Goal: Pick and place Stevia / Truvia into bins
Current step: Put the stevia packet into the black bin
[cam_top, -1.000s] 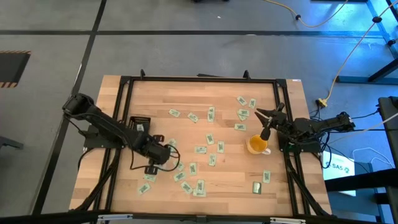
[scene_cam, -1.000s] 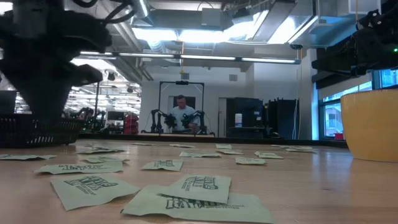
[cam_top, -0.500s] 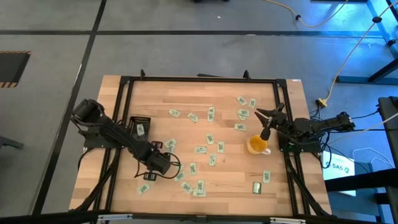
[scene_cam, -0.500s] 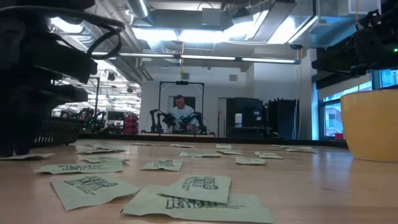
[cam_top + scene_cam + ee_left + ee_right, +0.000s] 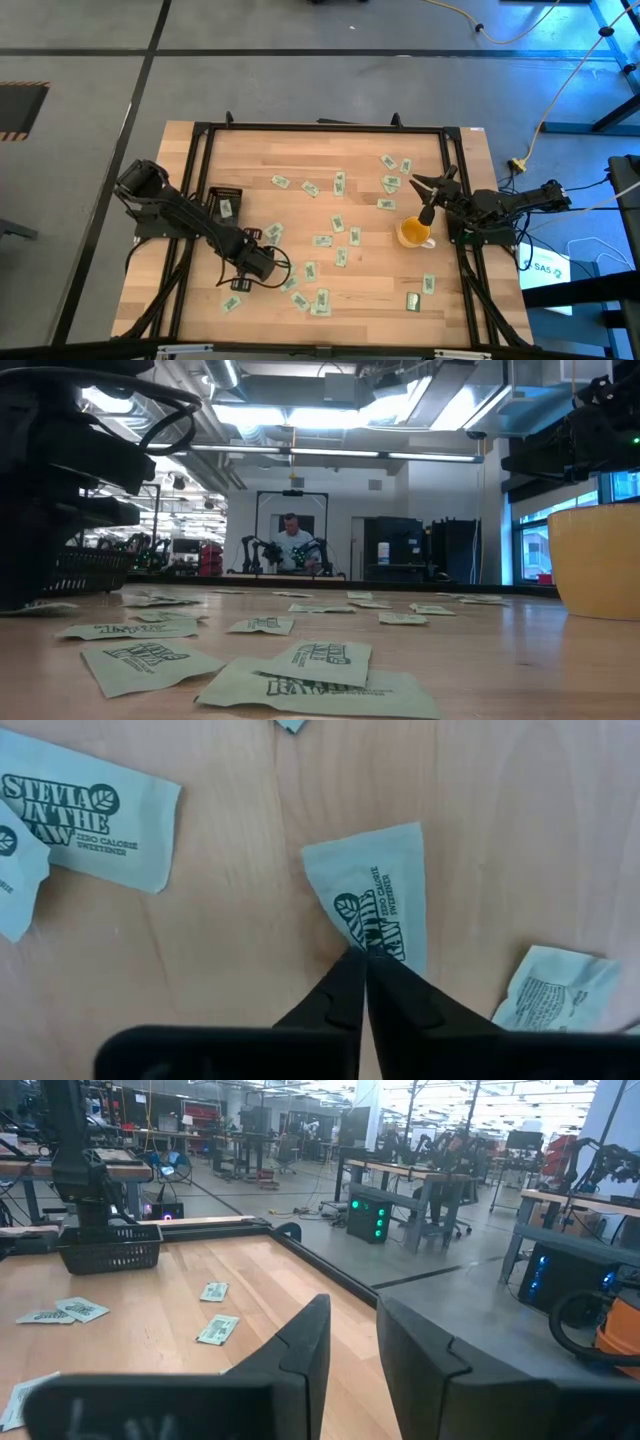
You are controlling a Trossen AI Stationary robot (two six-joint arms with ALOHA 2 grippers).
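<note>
Sachets (image 5: pixel 324 240) mostly lie loose across the table (image 5: pixel 360 150); one shows in the bin (image 5: pixel 223 203), so plenty remains. My left gripper (image 5: pixel 361 958) pinches a sachet's (image 5: pixel 375 900) edge, visible only at my wrist. My right gripper (image 5: pixel 352 1342) waits, parted, holding nothing.

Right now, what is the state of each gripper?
Left gripper: closed on a pale green paper Stevia sachet lying on the table.
Right gripper: open, holding nothing.
</note>
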